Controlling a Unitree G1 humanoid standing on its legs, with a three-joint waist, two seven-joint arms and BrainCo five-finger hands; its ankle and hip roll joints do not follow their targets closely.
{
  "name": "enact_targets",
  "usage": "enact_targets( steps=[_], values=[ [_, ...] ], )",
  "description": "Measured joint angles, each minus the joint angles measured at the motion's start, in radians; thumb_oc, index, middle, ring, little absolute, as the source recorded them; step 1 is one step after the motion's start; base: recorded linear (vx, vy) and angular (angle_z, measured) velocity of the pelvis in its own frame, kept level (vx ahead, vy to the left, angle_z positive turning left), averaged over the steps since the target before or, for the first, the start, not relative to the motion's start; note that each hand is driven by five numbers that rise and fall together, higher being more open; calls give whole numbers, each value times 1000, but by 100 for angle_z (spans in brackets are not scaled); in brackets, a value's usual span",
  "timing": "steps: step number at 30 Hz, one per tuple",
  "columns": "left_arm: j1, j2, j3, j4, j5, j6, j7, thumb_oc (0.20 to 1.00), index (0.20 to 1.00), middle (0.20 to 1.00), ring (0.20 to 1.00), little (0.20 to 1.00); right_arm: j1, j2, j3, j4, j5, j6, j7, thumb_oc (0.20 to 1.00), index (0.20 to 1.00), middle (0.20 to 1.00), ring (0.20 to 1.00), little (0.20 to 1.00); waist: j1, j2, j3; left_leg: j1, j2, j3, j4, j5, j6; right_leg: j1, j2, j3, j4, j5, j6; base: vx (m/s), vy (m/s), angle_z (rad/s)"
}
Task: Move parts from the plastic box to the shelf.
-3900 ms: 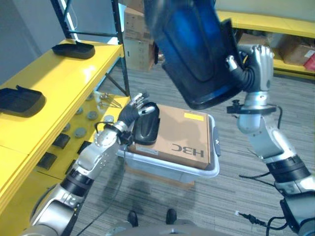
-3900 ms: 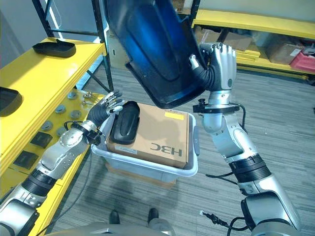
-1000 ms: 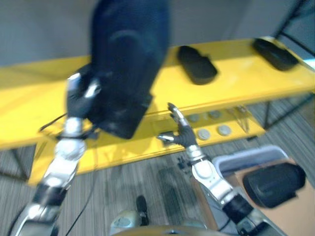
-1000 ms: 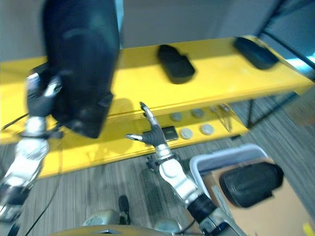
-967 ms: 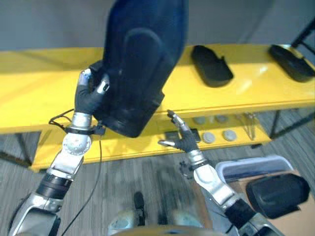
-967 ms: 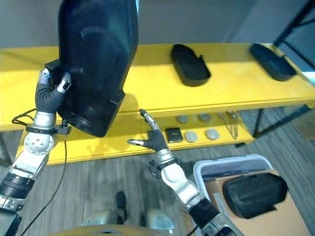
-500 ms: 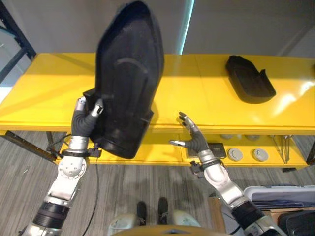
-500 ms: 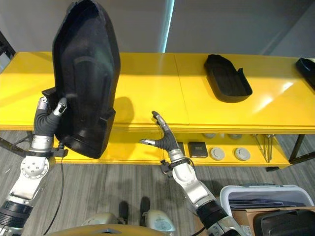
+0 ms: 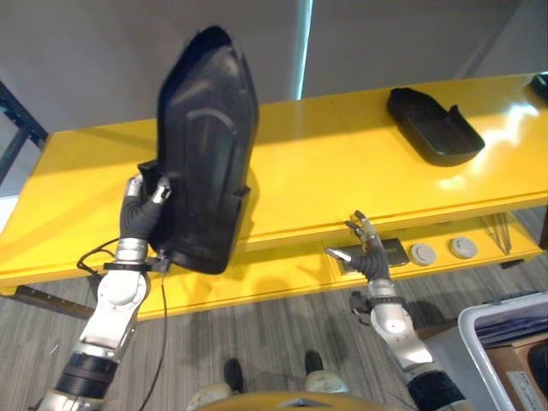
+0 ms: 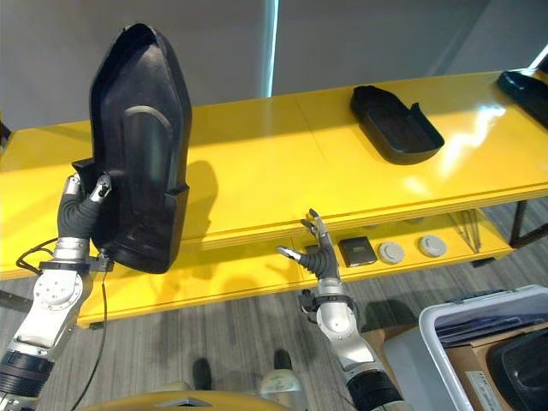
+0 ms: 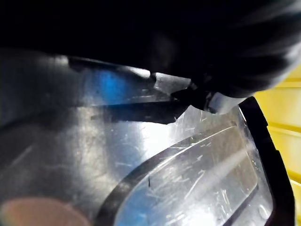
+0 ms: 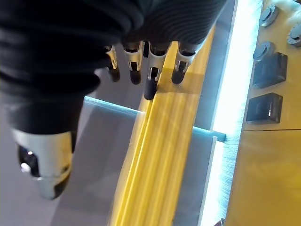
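A large black moulded part (image 10: 141,145) stands upright in front of the yellow shelf top (image 10: 282,163), its lower end just off the shelf's front edge. My left hand (image 10: 81,212) is shut on its lower left side, fingers curled round the edge. The left wrist view has the part's glossy scratched surface (image 11: 164,179) very close. My right hand (image 10: 320,255) hangs open at the lower shelf's front edge, its fingers (image 12: 151,80) straight and holding nothing. The grey plastic box (image 10: 445,321) sits at the lower right, with another black part (image 10: 524,364) inside.
Two more black parts lie on the shelf top, one (image 10: 396,124) at right and one (image 10: 522,86) at the far right. The lower shelf holds a black square pad (image 10: 357,251) and round discs (image 10: 391,252). A cardboard box (image 10: 479,377) fills the plastic box.
The camera has swung from the box to the shelf. The large part stays upright in my left hand, and my right hand now sits lower, by the lower shelf.
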Motion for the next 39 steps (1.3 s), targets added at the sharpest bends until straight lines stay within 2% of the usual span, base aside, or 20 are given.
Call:
enact_targets(
  steps=[4, 6, 10, 14, 18, 21, 22, 26, 28, 30, 31, 33, 35, 39],
  values=[
    [-62, -2, -2, 55, -19, 34, 65, 200, 200, 200, 200, 200, 1, 1, 13, 1, -35, 0, 9, 1000, 1000, 1000, 1000, 1000, -12, -7, -2, 5, 1, 4, 0, 0, 0, 4, 3, -10, 2, 2, 7, 32, 4, -3],
    [-98, -12, -8, 91, -20, 60, 121, 200, 200, 200, 200, 200, 5, 7, 14, 16, -82, -8, -28, 1000, 1000, 1000, 1000, 1000, -29, -5, -1, 8, 9, 14, -1, -1, -3, 1, 13, 1, 0, -1, 10, 13, 22, -7],
    [-113, -30, -9, 117, -29, 73, 158, 200, 200, 200, 200, 200, 46, 1, 2, 88, -96, 12, -92, 1000, 1000, 1000, 1000, 1000, -45, -3, -1, 9, 15, 23, -6, -5, -10, -9, 18, 14, -1, -2, 9, 21, 45, -16],
    [-154, -58, -6, 220, -100, 123, 229, 200, 200, 200, 200, 200, 239, -54, -79, 120, -98, 27, -107, 1000, 1000, 1000, 1000, 1000, -131, 10, 5, 14, 18, 59, -7, -7, -10, -21, 21, 49, -1, 6, 10, 34, -3, -28],
    [-192, -100, -9, 279, -125, 171, 246, 200, 200, 200, 200, 200, 279, -68, -68, 128, -104, 30, -64, 1000, 1000, 1000, 1000, 1000, -173, 9, 8, 14, 31, 83, -7, -10, -15, -35, 32, 69, -1, 12, 10, 28, -33, -20],
    [-205, -112, -22, 289, -139, 197, 247, 200, 200, 200, 200, 200, 284, -69, -56, 157, -104, 35, -11, 1000, 1000, 1000, 1000, 1000, -174, 11, 11, 14, 40, 84, -7, -10, -18, -36, 43, 69, -1, 13, 8, -4, -44, -1],
    [-227, -114, -30, 318, -159, 211, 250, 200, 200, 200, 200, 200, 268, -75, -39, 175, -103, 71, 41, 1000, 1000, 1000, 1000, 1000, -169, 13, 21, 10, 44, 83, -7, -10, -24, -41, 47, 69, -1, 15, 5, -7, -52, 1],
    [-290, -113, -49, 416, -176, 251, 272, 200, 200, 200, 200, 200, 188, -76, 37, 330, -95, 134, 112, 1000, 1000, 1000, 1000, 1000, -153, 24, 54, -30, 48, 80, -7, 5, -28, -77, 51, 67, -1, 29, -1, -71, -44, 3],
    [-321, -110, -50, 457, -175, 262, 295, 200, 200, 200, 200, 200, 143, -77, 65, 392, -92, 152, 112, 1000, 1000, 1000, 1000, 1000, -147, 32, 81, -61, 48, 80, -7, 23, -21, -109, 51, 66, -1, 42, -2, -70, -24, 1],
    [-374, -101, -50, 485, -176, 272, 317, 200, 200, 200, 200, 200, 100, -79, 89, 430, -64, 182, 112, 1000, 1000, 1000, 1000, 1000, -141, 31, 117, -80, 48, 77, -7, 32, -31, -126, 52, 65, -1, 52, -5, -91, -23, 3],
    [-393, -99, -48, 488, -176, 275, 333, 200, 200, 200, 200, 200, 80, -80, 92, 438, -51, 199, 111, 1000, 1000, 1000, 1000, 1000, -132, 32, 131, -83, 50, 78, -7, 39, -22, -129, 53, 64, -1, 56, -10, -159, -40, 0],
    [-472, -74, -56, 524, -177, 272, 347, 200, 200, 200, 200, 200, 30, -81, 106, 487, -19, 230, 116, 1000, 1000, 1000, 1000, 1000, -127, 35, 158, -112, 50, 77, -7, 38, -27, -157, 53, 66, -1, 59, -10, -112, -33, 1],
    [-556, -42, -64, 546, -179, 268, 355, 200, 200, 200, 200, 200, -28, -80, 128, 529, 16, 249, 117, 1000, 1000, 1000, 1000, 1000, -122, 37, 199, -136, 50, 77, -7, 50, -30, -183, 54, 67, -1, 73, -7, -97, -27, 0],
    [-648, -16, -69, 589, -206, 268, 351, 200, 200, 200, 200, 200, -91, -81, 135, 581, 63, 265, 123, 1000, 1000, 1000, 1000, 1000, -116, 54, 241, -153, 52, 76, -7, 57, -37, -200, 56, 68, -1, 79, -10, -20, -4, -1]
  ],
)
